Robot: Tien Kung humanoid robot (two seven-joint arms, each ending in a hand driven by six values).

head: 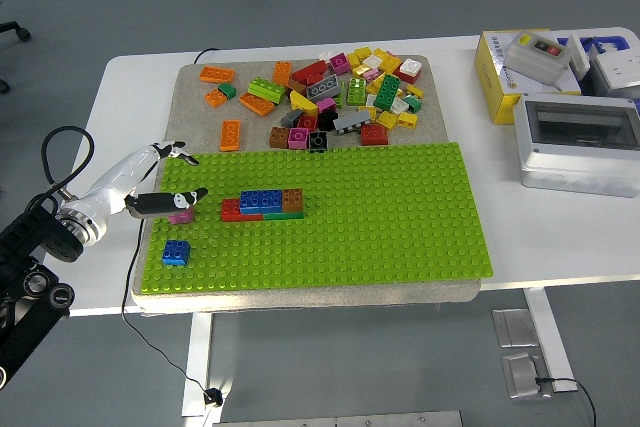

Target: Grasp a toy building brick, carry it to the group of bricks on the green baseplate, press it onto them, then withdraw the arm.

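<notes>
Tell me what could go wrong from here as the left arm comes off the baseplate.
1. The left robot hand sits right against a pink brick at the green baseplate's left edge; pulling away could drag or flick it off.
2. The lone blue brick lies close to the arm's path and may get clipped.
3. The black cable loops loosely near the wrist and might snag.

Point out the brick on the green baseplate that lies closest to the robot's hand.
The pink brick, right under the left hand's fingertips at the baseplate's left edge. The lone blue brick and the joined group lie farther off.
</notes>
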